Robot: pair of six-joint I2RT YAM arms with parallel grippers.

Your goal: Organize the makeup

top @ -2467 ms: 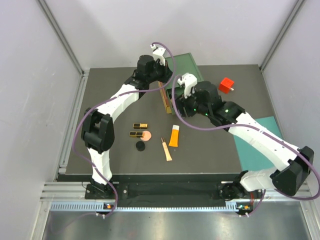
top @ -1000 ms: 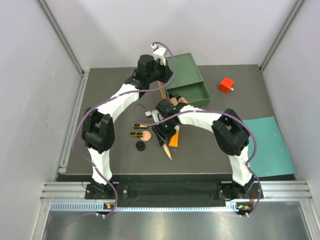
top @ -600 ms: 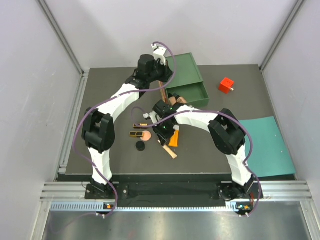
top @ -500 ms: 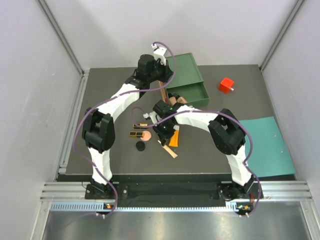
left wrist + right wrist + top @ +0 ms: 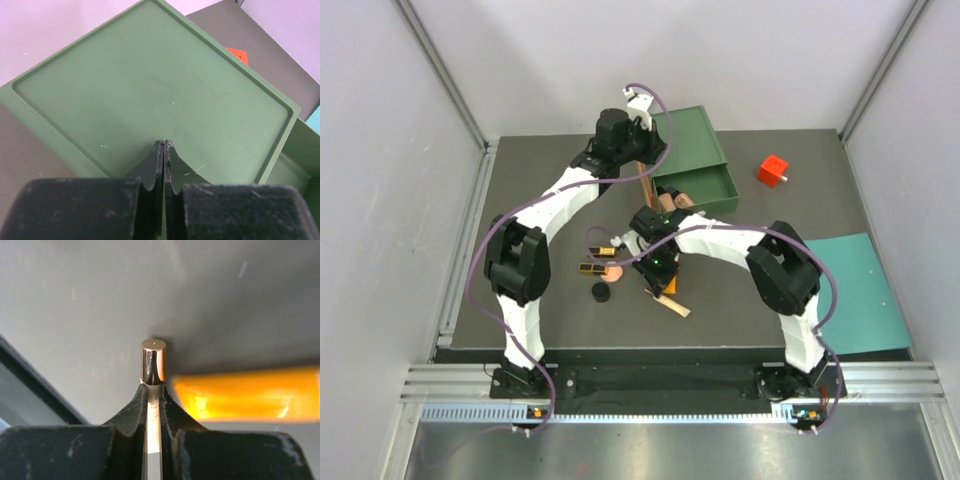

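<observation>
Leftmost on the surface (image 5: 520, 200): two cases (image 5: 591, 268), a compact (image 5: 615, 270) just beside one, a disc (image 5: 601, 292) just nearer. Behind, over the green box (image 5: 150, 75): left end effector (image 5: 164, 146), pressed closed, empty. At centre: right end effector (image 5: 153, 390), clamped on the slim tube (image 5: 153, 359), gold cap forward, beside the orange tube (image 5: 245, 392). Farther right, well apart: red cube (image 5: 773, 169).

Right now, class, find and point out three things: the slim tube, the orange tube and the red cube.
slim tube (image 5: 152, 361): right wrist view, on its shiny gold cap.
orange tube (image 5: 245, 392): right wrist view, on the middle of its body.
red cube (image 5: 773, 169): top view, on its upper face.
</observation>
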